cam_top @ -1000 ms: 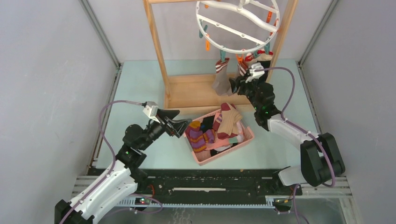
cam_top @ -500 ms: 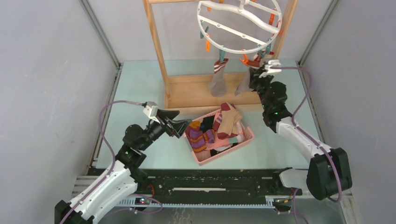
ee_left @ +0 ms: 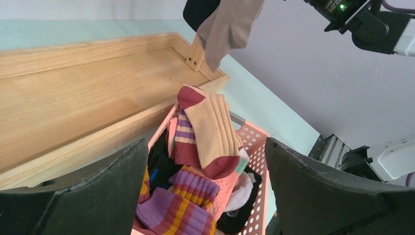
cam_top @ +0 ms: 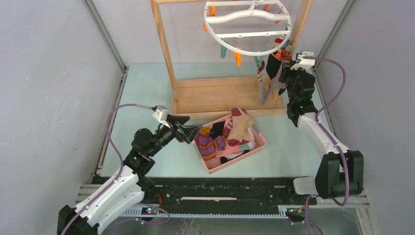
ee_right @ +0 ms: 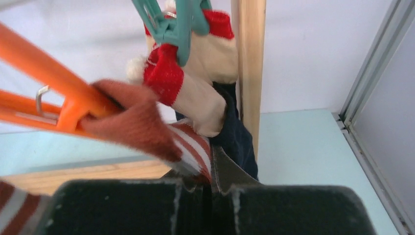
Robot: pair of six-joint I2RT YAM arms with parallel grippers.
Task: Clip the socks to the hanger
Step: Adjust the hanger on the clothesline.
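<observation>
Hanger [cam_top: 247, 34] has swung round; right pincer [ee_right: 211, 176] now pinches the striped sock [ee_right: 193, 149].

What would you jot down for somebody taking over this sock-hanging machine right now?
Left claw: open, hovering beside the pink basket, holding nothing.
Right claw: shut, apparently pinching the striped sock that hangs from an orange clip.
Things: the hanger is up on the wooden rack; a pile of socks lies in the basket.
Done: at least two socks clipped, the striped one and a navy sock.
Left: clip the basket's socks.
</observation>
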